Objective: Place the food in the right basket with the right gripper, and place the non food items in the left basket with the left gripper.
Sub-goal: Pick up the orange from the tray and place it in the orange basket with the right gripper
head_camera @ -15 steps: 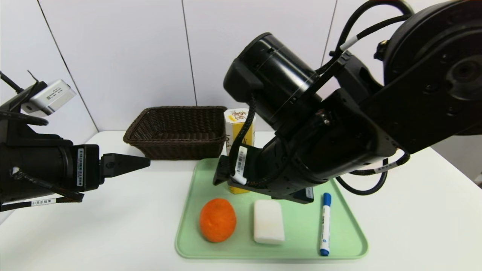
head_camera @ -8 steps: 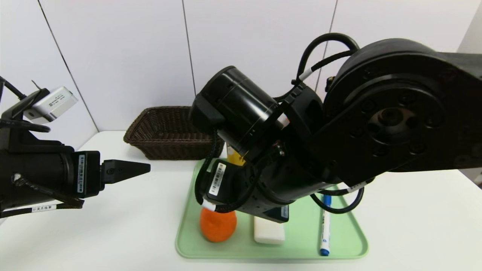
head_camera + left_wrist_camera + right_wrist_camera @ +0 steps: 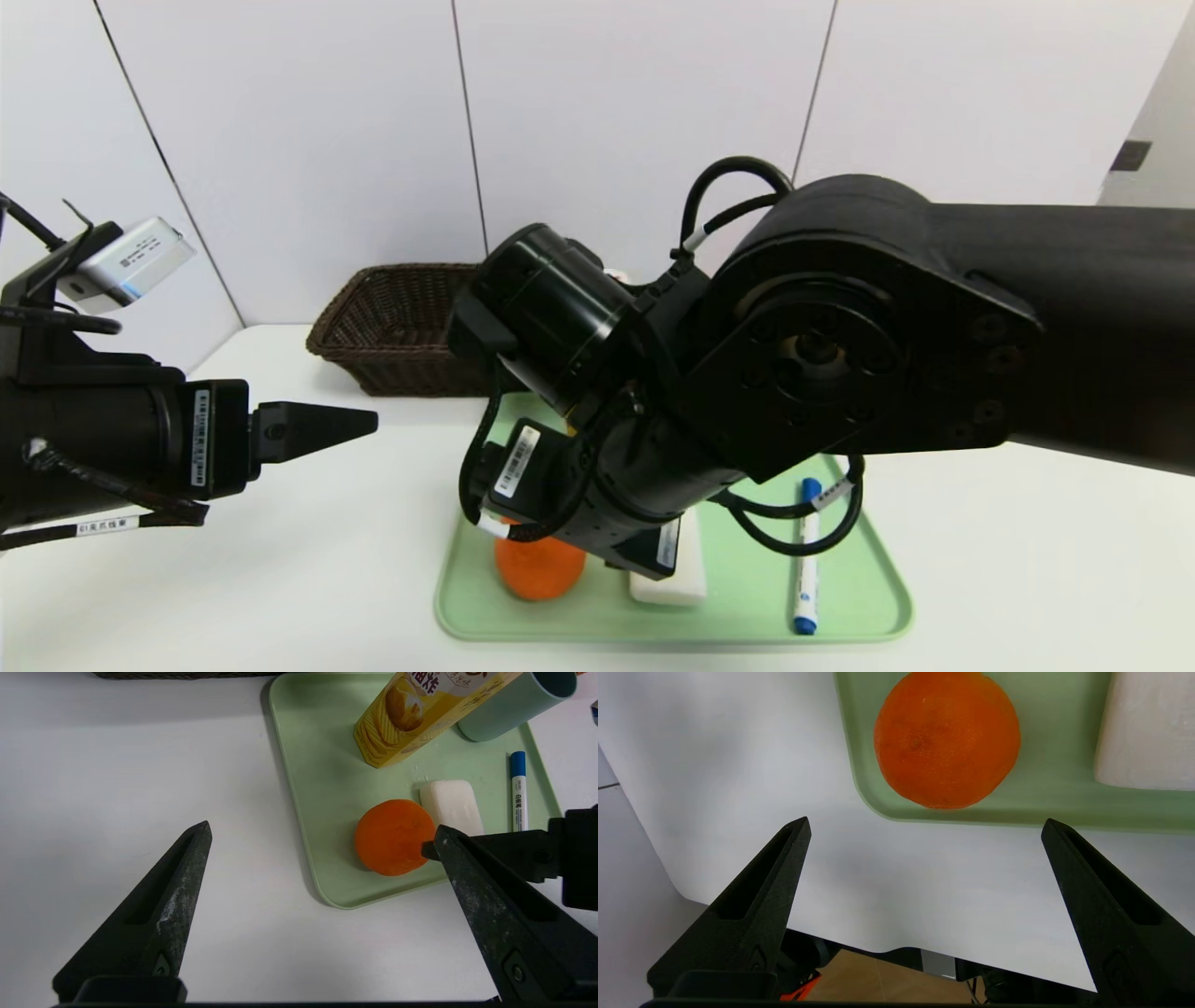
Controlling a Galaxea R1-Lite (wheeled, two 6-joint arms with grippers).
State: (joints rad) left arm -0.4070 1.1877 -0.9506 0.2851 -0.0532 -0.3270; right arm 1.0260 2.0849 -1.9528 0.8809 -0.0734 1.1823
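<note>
Orange [image 3: 393,836], soap [image 3: 452,806], marker [image 3: 518,791] lie in green tray [image 3: 308,788].

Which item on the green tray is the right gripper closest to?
The orange: the open right gripper hangs just short of it at the tray's corner, while the white soap bar lies off to one side.

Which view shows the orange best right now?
The right wrist view: the orange shows large, nearly whole, on the tray, ahead of the open right gripper. The left wrist view shows it whole but farther off. In the head view the right arm hides only the top of it.
</note>
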